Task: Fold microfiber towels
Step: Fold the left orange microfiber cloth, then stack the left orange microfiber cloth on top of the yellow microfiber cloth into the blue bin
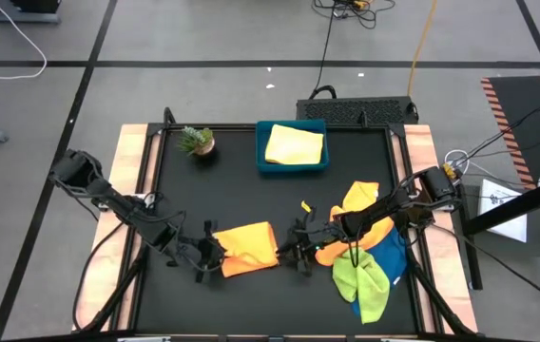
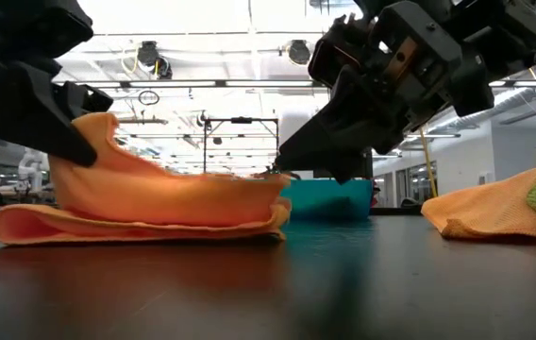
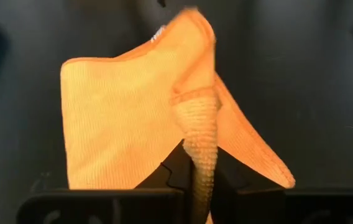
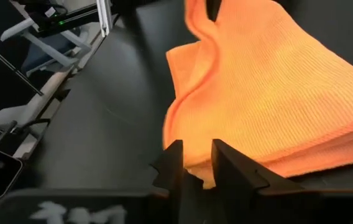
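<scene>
Folded orange microfiber towel (image 1: 248, 249) lay near the front middle of the black table (image 1: 222, 199), flanked by both grippers. Left gripper (image 1: 205, 257) sat at the towel's left edge; in the left wrist view a pinched ridge of orange cloth (image 3: 200, 149) ran up from between its dark fingers (image 3: 176, 171), so it was closed on that edge (the low view showed the same corner lifted above the flat layers). Right gripper (image 1: 300, 255) stood at the towel's right edge. Its fingers (image 4: 171, 163) were parted by a narrow gap, tips just at the orange hem; whether any cloth was caught between them could not be told.

Low view: lower layers of the towel lay flat on the table, upper layer rose towards the left gripper (image 2: 60, 123), while the right gripper (image 2: 287, 170) touched the opposite end.

Other cloths: second orange microfiber towel (image 1: 357, 201), lime green microfiber towel (image 1: 360, 280) and blue microfiber towel (image 1: 395, 256) were heaped together at the right side of the table, under the right arm. Yellow microfiber towel (image 1: 295, 144) lay folded in the rigid blue rectangular tray (image 1: 262, 161) at the back. Small potted green plant (image 1: 197, 142) stood just left of the tray.
</scene>
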Motion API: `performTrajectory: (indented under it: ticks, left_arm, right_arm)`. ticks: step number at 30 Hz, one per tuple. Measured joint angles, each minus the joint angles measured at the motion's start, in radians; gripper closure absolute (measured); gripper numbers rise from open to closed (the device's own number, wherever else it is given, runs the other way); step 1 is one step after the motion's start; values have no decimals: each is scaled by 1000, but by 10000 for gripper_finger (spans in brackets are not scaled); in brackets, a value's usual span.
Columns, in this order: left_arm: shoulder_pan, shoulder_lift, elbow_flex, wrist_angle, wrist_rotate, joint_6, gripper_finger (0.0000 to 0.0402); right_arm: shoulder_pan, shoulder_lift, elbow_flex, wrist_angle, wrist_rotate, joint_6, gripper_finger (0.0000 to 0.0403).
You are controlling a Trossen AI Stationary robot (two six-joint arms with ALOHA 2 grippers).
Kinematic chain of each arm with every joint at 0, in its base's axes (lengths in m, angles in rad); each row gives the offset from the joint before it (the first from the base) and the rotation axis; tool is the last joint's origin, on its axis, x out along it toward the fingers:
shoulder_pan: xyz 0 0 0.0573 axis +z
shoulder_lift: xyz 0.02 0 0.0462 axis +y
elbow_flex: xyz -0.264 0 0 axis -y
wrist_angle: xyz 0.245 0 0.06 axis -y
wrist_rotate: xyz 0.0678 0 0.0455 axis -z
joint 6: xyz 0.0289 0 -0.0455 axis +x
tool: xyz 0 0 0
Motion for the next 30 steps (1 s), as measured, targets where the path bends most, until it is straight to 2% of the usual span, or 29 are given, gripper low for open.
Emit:
performTrajectory:
  ticks: [6, 16, 19, 24, 30]
  left_arm:
    - [-21, 0, 0, 65, 25, 2, 305]
    - [-73, 0, 0, 248, 52, 45, 217]
    - [-77, 0, 1, 233, 40, 44, 206]
    - [-56, 0, 1, 91, -64, -85, 207]
    - [10, 0, 1, 103, -25, -161, 209]
  right_arm:
    - [-3, 0, 0, 1, 3, -1, 305]
    - [-37, 0, 0, 35, 6, -10, 303]
    - [-50, 0, 1, 65, 5, -15, 303]
    - [-83, -1, 2, 78, 6, -15, 303]
    - [-166, -1, 58, -4, -50, 3, 288]
